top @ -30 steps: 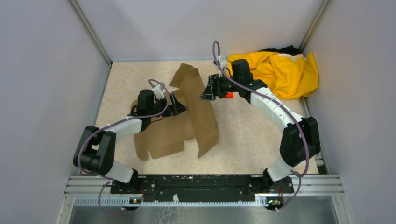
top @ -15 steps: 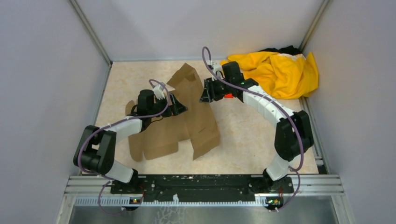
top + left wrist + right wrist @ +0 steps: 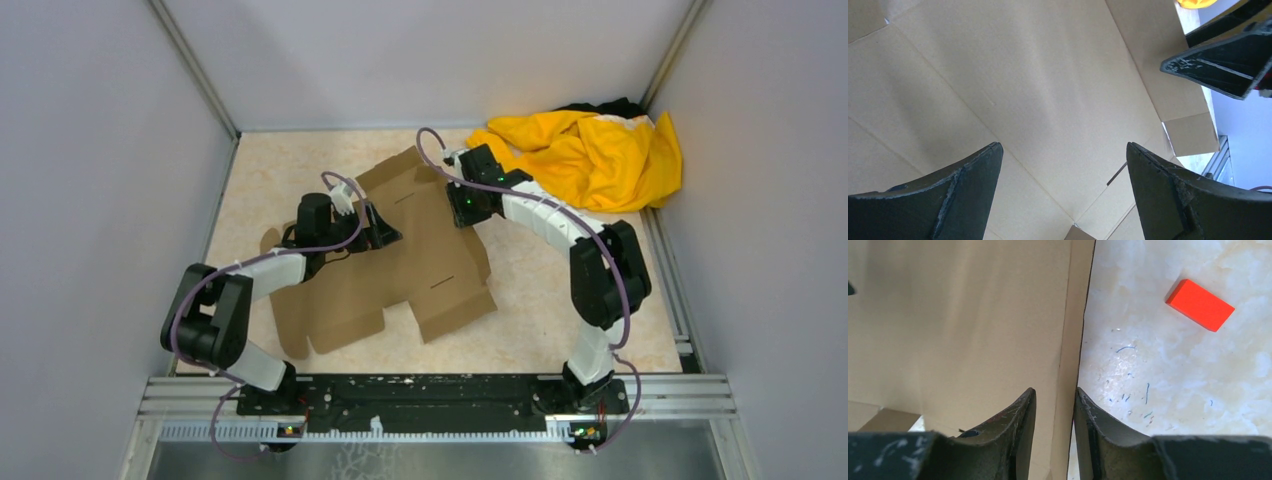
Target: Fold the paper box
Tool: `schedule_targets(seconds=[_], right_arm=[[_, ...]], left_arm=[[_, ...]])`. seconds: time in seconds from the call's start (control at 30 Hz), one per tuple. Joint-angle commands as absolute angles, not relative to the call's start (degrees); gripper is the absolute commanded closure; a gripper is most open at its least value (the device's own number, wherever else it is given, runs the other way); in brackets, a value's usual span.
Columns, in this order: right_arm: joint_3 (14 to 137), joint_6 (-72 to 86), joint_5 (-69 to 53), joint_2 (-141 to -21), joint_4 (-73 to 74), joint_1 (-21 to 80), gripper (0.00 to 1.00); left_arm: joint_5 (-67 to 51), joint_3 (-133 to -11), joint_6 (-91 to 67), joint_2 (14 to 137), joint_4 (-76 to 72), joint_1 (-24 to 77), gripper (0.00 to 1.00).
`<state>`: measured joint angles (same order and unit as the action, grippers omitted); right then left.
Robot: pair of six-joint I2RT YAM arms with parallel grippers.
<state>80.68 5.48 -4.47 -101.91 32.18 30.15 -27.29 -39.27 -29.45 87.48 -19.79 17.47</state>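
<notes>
The left tool (image 3: 1063, 150) hangs wide open over the paper box (image 3: 400, 270), holding nothing. The box lies spread out flat on the table (image 3: 540, 300) (no sides up yet). The right tool (image 3: 1054, 395) has its fingers close together around the box's right edge; I cannot tell if they pinch. Next, I think, lift and bend that edge.

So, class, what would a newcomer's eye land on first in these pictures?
The paper box, a brown cardboard sheet spread nearly flat in the middle. Next, the yellow cloth heaped in the far right corner, and a small red block lying just off the box's edge.
</notes>
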Motion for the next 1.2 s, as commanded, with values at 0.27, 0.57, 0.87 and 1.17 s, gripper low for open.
schedule_targets(seconds=[0.27, 0.57, 0.87, 1.17], right_arm=[[76.4, 4.0, -6.3, -109.2, 20.7, 29.2, 0.67], [77.8, 2.5, -8.1, -111.7, 18.4, 27.3, 0.63], [79.2, -1.8, -6.7, -109.7, 21.4, 27.2, 1.00], [81.8, -8.6, 15.3, -92.7, 33.3, 31.2, 1.00]], left_arm=[[-29.3, -39.6, -27.2, 89.9, -21.9, 16.4, 0.01], [-30.2, -39.7, -27.1, 91.2, -22.7, 16.2, 0.01], [-30.0, -42.0, -24.9, 89.5, -19.8, 15.1, 0.01], [-32.3, -48.1, -25.5, 78.2, -14.9, 8.1, 0.01]])
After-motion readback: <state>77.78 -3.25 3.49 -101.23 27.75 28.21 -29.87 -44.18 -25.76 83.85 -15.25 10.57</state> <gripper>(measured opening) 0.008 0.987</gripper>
